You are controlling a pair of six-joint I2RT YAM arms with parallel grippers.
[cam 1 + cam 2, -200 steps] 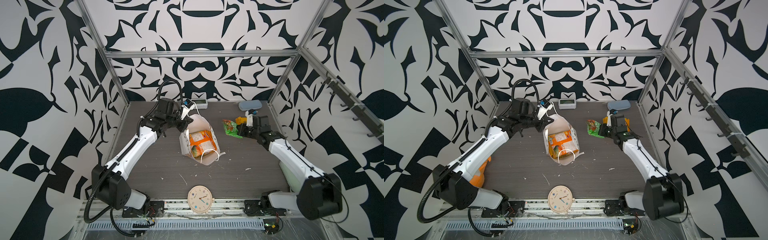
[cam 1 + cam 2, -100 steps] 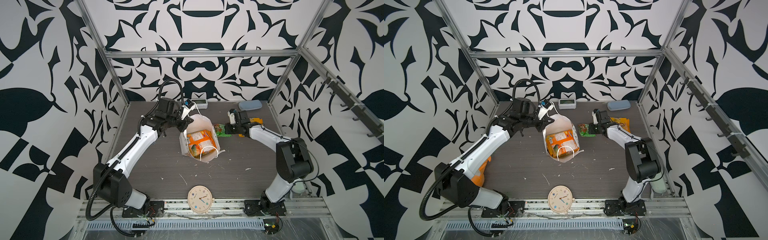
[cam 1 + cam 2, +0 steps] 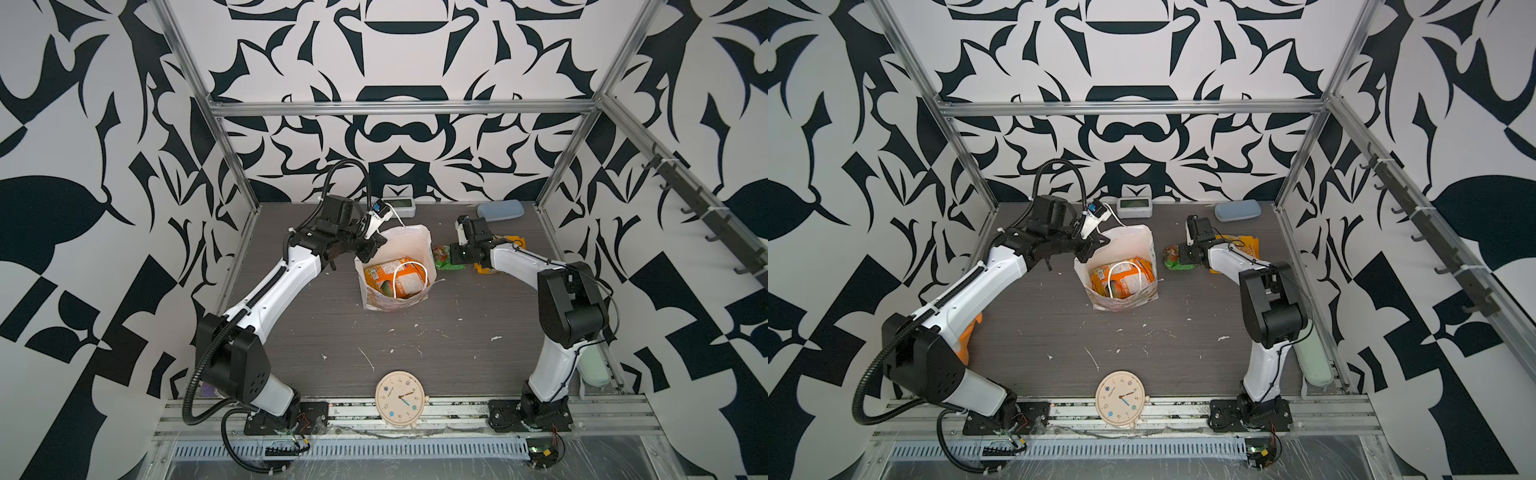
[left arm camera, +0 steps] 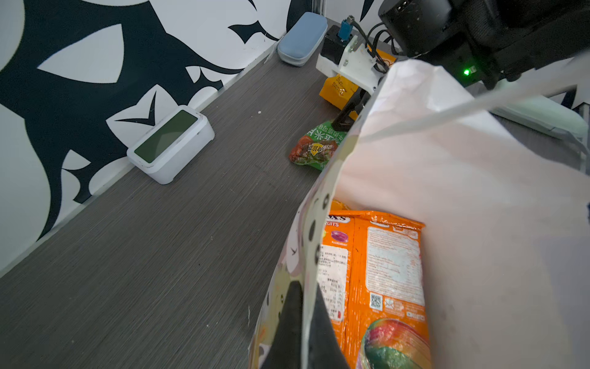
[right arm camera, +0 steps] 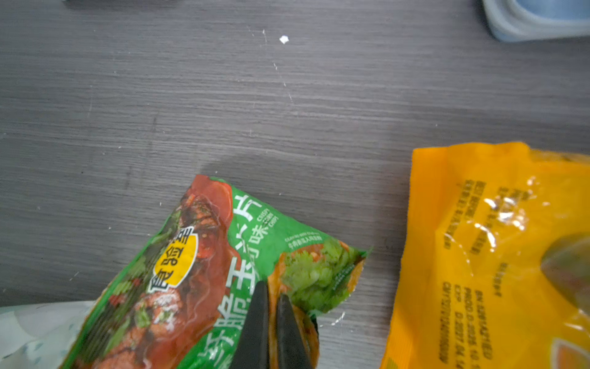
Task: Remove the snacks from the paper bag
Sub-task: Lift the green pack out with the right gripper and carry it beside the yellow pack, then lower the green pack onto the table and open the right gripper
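The paper bag (image 3: 409, 243) stands in the middle, light and floppy, and is best steadied by its rim. The orange packets (image 4: 383, 271) inside look thin, crinkly and slippery, so pinch a sealed edge. The left gripper (image 4: 306, 287) is clamped on the bag's far-left rim. The right gripper (image 5: 271, 290), closed, is tip-down on the green packet (image 5: 207, 255), just right of the bag.

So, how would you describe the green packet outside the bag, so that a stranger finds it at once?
Find the white paper bag standing mid-table. Just right of it in both top views is the green packet, pinched by the right gripper. Unlike the plain yellow-orange packet beside it, it is green with a red food picture.
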